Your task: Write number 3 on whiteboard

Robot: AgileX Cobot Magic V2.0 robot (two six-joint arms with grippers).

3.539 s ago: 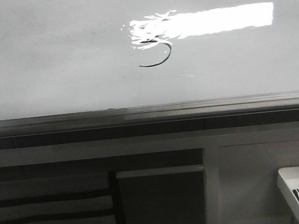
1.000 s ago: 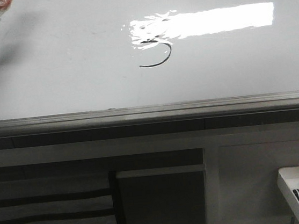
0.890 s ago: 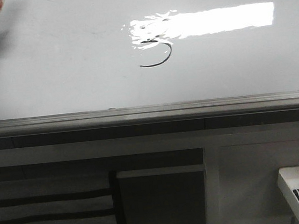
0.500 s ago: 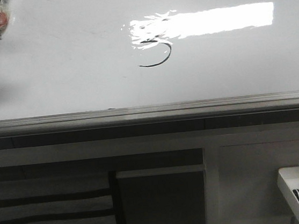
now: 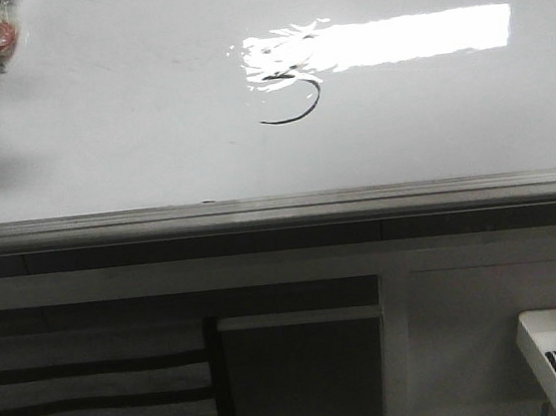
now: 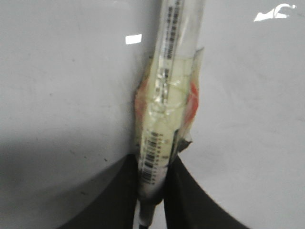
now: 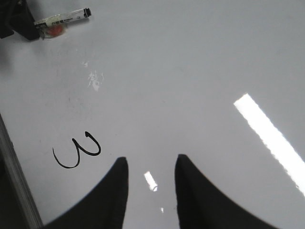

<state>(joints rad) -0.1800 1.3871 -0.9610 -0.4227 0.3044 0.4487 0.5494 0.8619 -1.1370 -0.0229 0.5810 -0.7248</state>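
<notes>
Well, the whiteboard (image 5: 127, 115) fills the upper half of my front view, glossy white, with a grey frame edge running along its lower side and a bright rectangular light reflection (image 5: 409, 36) toward the upper right. Below the frame I see grey cabinetry and, in the bottom right corner, a small white tray (image 5: 544, 333) with markers lying in it.

The left gripper (image 6: 151, 167) sits at the far upper left corner of my front view, over the board and well apart from the writing. From its wrist camera I see its two dark fingers (image 6: 125, 191) closed tight on a marker (image 6: 167, 109), which is wrapped in clear tape with red showing through and a barcode label along the barrel. In the right wrist view the marker's dark back end points away from that gripper, just above or on the board; I cannot tell which.

The right gripper (image 7: 148, 174) hovers over the board with its fingers parted and nothing between them.

The number 3 (image 5: 290, 96) is drawn on the board near the middle, at the left end of the light reflection; its lower hook is clear black, its upper part washed out by glare. From the right wrist camera the whole figure reads plainly, just beside that gripper's fingers.
</notes>
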